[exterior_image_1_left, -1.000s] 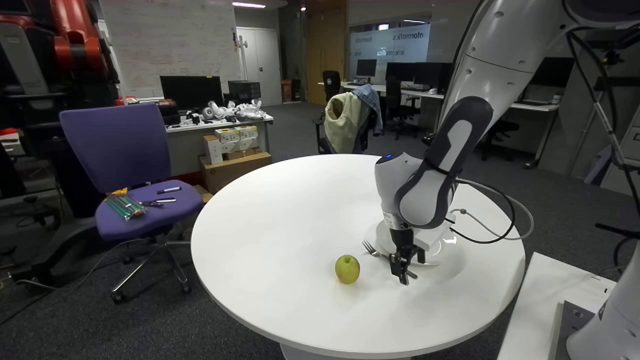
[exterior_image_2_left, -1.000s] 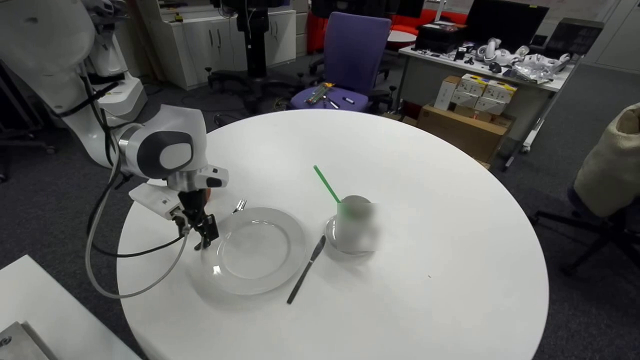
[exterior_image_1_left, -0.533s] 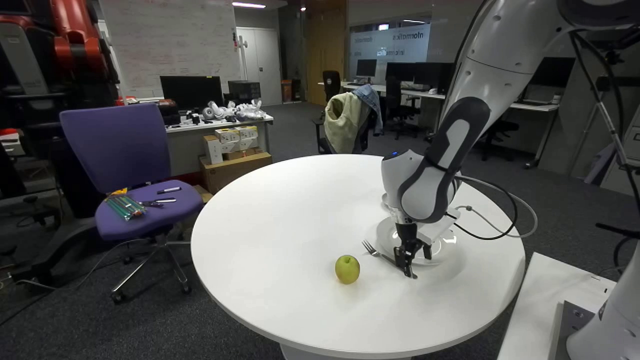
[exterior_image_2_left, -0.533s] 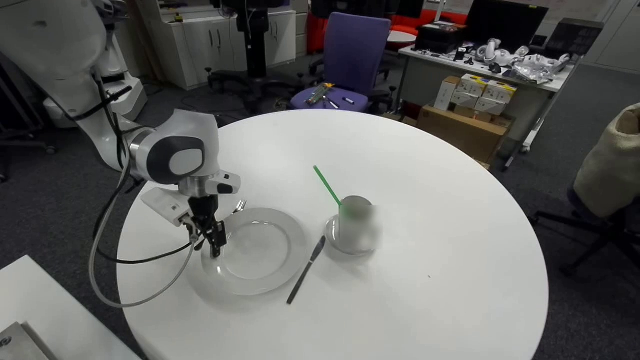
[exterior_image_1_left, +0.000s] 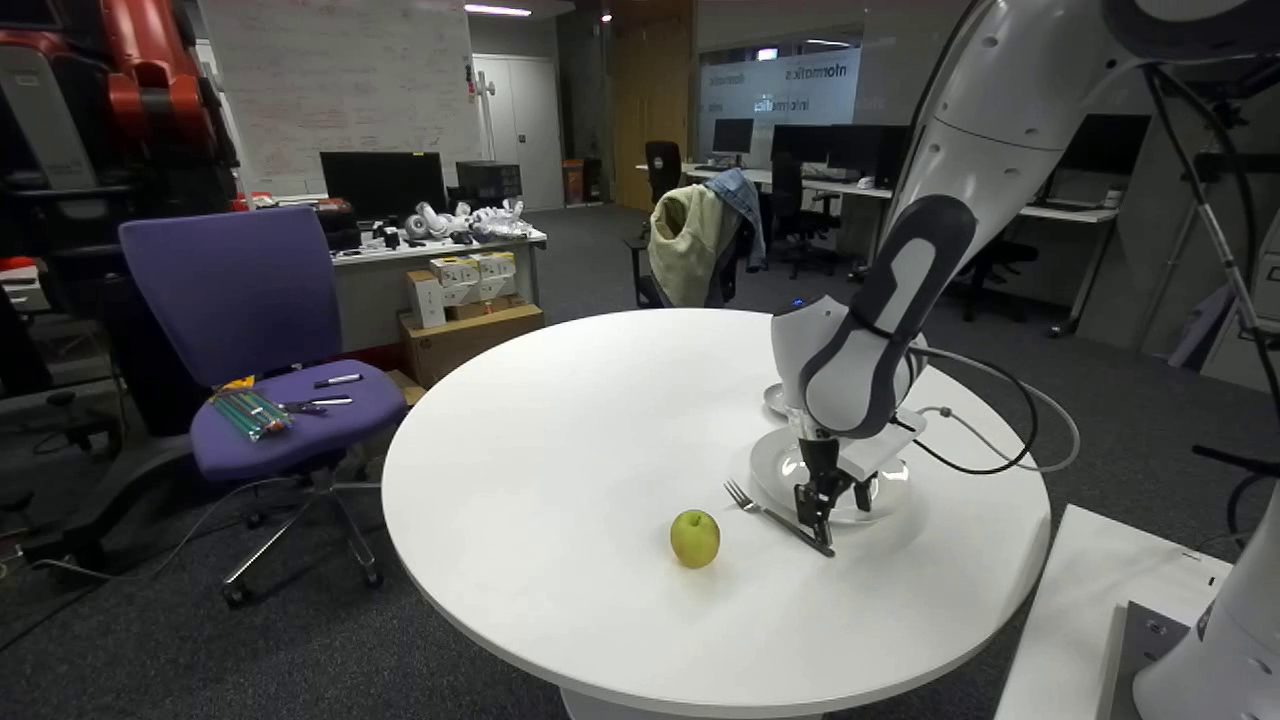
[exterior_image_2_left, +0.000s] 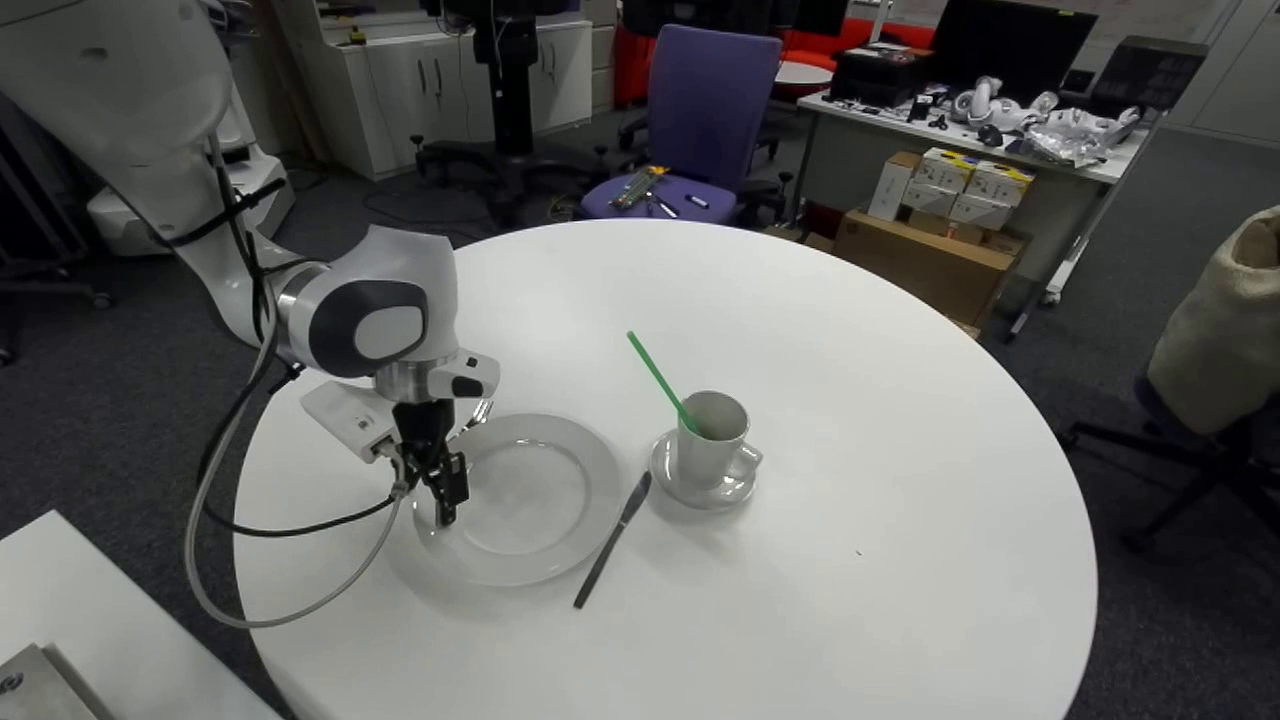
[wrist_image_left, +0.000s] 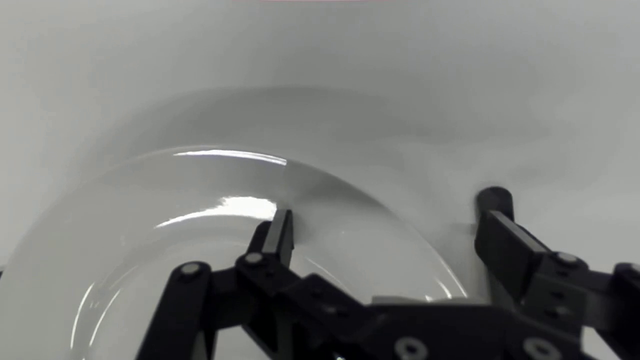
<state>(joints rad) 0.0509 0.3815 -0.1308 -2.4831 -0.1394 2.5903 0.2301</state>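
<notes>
My gripper (wrist_image_left: 388, 220) is open and points down at the edge of a white plate (wrist_image_left: 200, 180). In the wrist view one finger is over the plate and the other is outside its rim, above the dark handle of a fork (wrist_image_left: 495, 196). The rim lies between the fingers; I cannot tell whether either finger touches anything. In both exterior views the gripper (exterior_image_1_left: 843, 522) (exterior_image_2_left: 440, 500) is at the side of the plate (exterior_image_1_left: 772, 468) (exterior_image_2_left: 540, 500). The fork (exterior_image_1_left: 778, 520) lies beside the plate, its tines (exterior_image_2_left: 483, 411) partly behind the arm.
A green apple (exterior_image_1_left: 695, 538) stands on the round white table (exterior_image_1_left: 560, 450). Beyond the plate lie a knife (exterior_image_2_left: 622, 528) and a saucer (exterior_image_2_left: 735, 494) bearing a white cup (exterior_image_2_left: 708, 458) with a green straw (exterior_image_2_left: 655, 372). A cable (exterior_image_2_left: 195, 520) loops beside the arm.
The gripper has moved from beside the fork handle across to the plate's rim, one finger now over the plate. The fork and apple have stayed in place, but the plate has shifted slightly toward the knife.
</notes>
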